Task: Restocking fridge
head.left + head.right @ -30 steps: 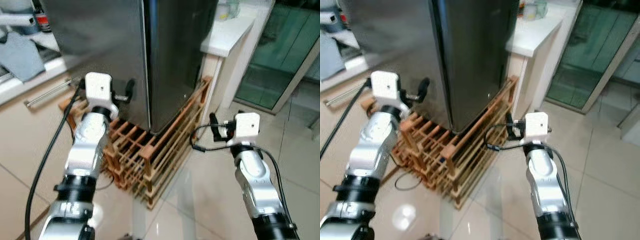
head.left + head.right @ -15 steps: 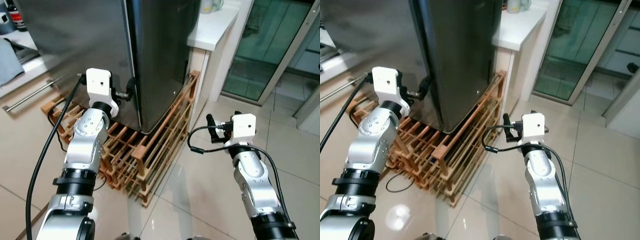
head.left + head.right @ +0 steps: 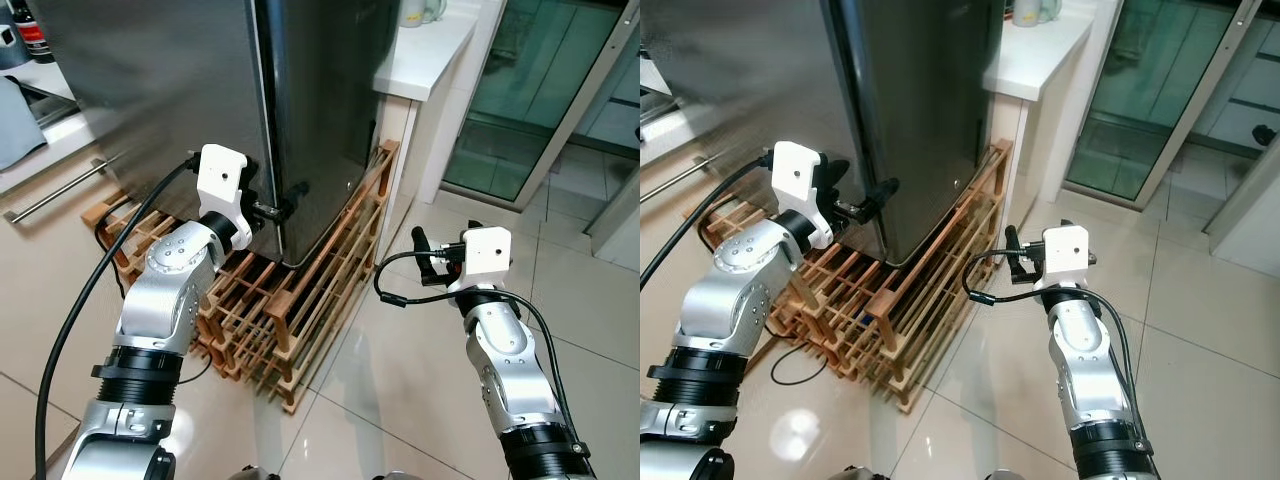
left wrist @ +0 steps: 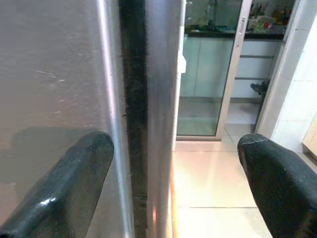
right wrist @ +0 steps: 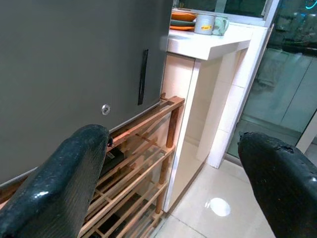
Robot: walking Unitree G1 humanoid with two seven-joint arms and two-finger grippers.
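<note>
Left gripper (image 3: 283,209) spread wide at the fridge (image 3: 180,90) door's lower corner edge, fridge standing on a wooden rack (image 3: 300,300), right gripper (image 3: 420,255) also parted, beside the rack.

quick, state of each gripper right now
left gripper: open, fingers astride the fridge door edge.
right gripper: open, holding nothing.

- The fridge (image 3: 200,90) is showing brushed silver steel on its front and dark grey on its side.
- The wooden rack (image 3: 300,300) under it is glowing orange-brown.
- The floor tiles (image 3: 420,400) are shining pale beige.
- The counter (image 3: 430,60) is showing white.
- The glass door (image 3: 540,90) is reflecting green-grey.
- The left gripper (image 3: 285,207) and right gripper (image 3: 420,245) are showing black fingers on white housings.
</note>
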